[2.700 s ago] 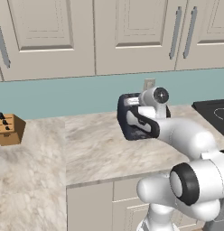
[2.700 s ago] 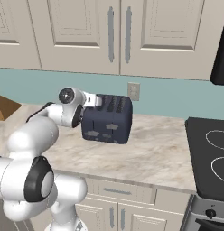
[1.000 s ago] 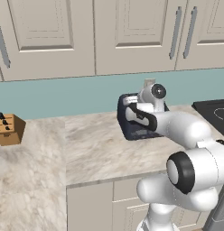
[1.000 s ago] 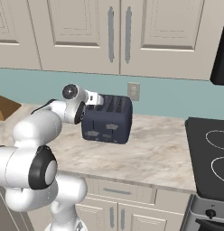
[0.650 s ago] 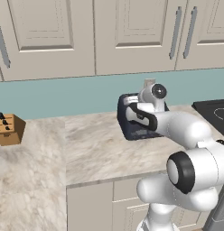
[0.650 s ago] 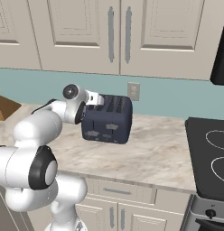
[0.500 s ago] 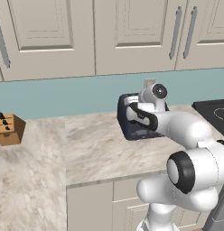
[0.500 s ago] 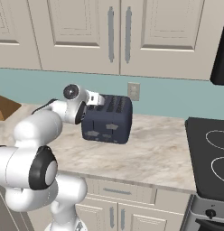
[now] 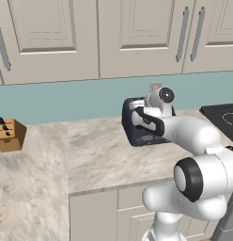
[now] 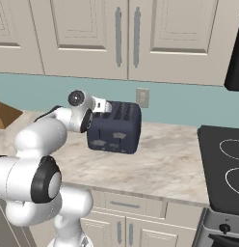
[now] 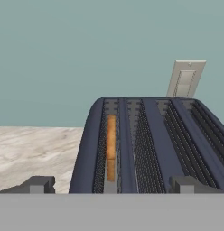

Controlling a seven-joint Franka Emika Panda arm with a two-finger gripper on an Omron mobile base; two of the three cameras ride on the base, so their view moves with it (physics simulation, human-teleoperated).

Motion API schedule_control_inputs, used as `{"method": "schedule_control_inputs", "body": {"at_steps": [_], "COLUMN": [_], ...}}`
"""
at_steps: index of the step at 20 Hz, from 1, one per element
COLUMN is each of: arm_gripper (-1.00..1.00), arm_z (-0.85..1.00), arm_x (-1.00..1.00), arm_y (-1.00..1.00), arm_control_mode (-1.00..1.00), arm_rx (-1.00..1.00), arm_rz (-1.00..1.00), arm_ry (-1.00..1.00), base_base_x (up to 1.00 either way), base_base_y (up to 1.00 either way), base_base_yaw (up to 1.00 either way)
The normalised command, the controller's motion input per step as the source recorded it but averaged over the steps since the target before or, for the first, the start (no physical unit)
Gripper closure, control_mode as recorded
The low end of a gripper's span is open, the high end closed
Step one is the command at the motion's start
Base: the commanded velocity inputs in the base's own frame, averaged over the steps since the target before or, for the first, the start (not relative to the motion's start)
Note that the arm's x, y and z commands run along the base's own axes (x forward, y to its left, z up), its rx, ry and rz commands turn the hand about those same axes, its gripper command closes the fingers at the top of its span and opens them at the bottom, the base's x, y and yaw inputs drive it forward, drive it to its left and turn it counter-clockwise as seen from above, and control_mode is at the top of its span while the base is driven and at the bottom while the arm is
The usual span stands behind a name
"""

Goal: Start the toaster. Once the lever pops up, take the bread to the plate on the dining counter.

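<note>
Marbled counter point(image 10: 165, 164), teal backsplash point(image 11: 64, 54); toaster point(image 10: 115, 128) near wall outlet point(image 11: 186, 79).

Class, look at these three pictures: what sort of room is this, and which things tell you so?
A home kitchen, most likely: a toaster on a marbled stone counter, panelled wall cupboards above a blue-green backsplash, a stovetop at the side, and a knife block.
</note>
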Motion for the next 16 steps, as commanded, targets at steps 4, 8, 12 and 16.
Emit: {"method": "schedule_control_inputs", "body": {"at_steps": [4, 8, 12, 16], "arm_gripper": [-1.0, -1.0, -1.0, -1.0], "arm_z": [0.0, 0.0, 0.0, 0.0], "arm_x": [0.0, 0.0, 0.0, 0.0], "arm_y": [0.0, 0.0, 0.0, 0.0], "arm_control_mode": [-1.0, -1.0, -1.0, -1.0], "arm_rx": [0.0, 0.0, 0.0, 0.0], "arm_rz": [0.0, 0.0, 0.0, 0.0], "arm_ry": [0.0, 0.0, 0.0, 0.0], "base_base_x": [0.0, 0.0, 0.0, 0.0], "base_base_y": [0.0, 0.0, 0.0, 0.0], "base_base_yaw": [0.0, 0.0, 0.0, 0.0]}}
